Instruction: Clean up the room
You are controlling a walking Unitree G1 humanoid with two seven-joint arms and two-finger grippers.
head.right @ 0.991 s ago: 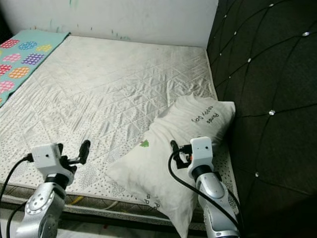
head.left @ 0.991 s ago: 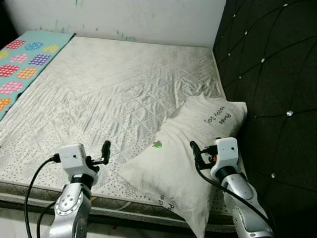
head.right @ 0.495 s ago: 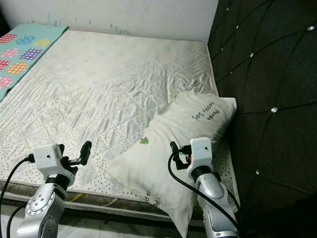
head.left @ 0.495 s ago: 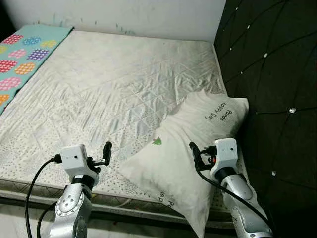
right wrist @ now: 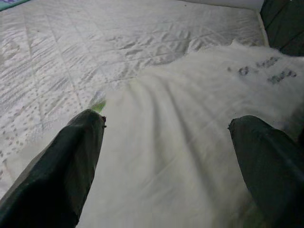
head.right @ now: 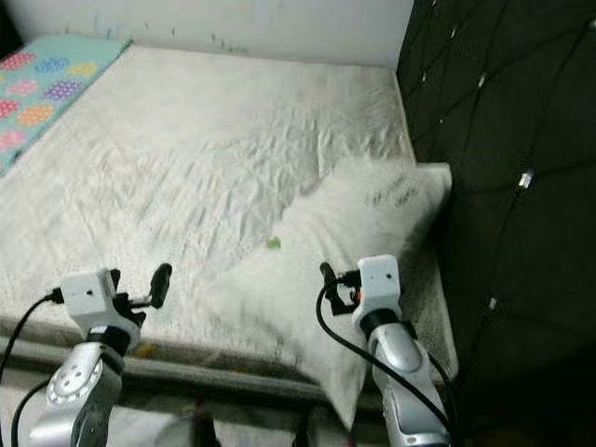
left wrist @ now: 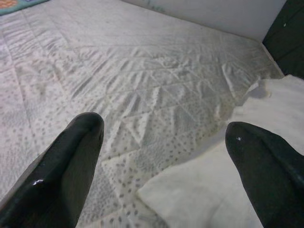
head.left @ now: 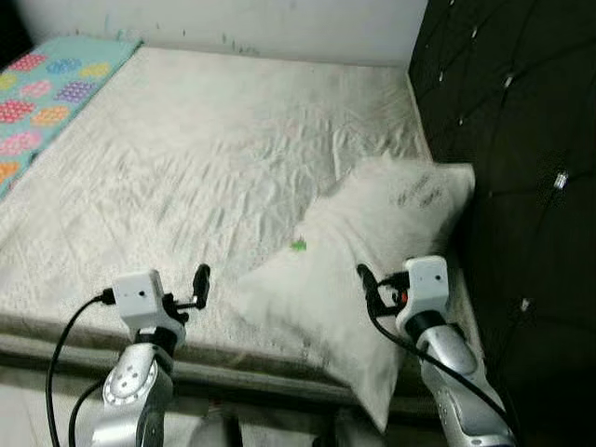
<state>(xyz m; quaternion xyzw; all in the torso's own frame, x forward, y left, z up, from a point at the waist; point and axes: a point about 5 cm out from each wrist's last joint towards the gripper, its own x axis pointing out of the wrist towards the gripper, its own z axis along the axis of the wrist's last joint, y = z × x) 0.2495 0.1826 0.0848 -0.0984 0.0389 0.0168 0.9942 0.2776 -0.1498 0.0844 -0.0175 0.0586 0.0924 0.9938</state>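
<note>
White pillow (head.left: 372,265) lies askew on bed (head.left: 186,158) near headboard (head.left: 521,140), one corner over the front edge. My view has tipped down w/ blur; pillow unmoved. Left end effector (left wrist: 161,156) spread above mattress; right end effector (right wrist: 166,142) spread just over pillow, nothing held. Approach phase.

- Bedroom in a home, def.
- Big bed (head.left: 214,158) w/ quilted white mattress cover, no sheet on it.
- White pillow (head.left: 363,261) lying by the black tufted headboard (head.left: 521,140).
- Teal dotted blanket (head.left: 47,88) at far corner, plain white wall (head.left: 279,28) behind.
</note>
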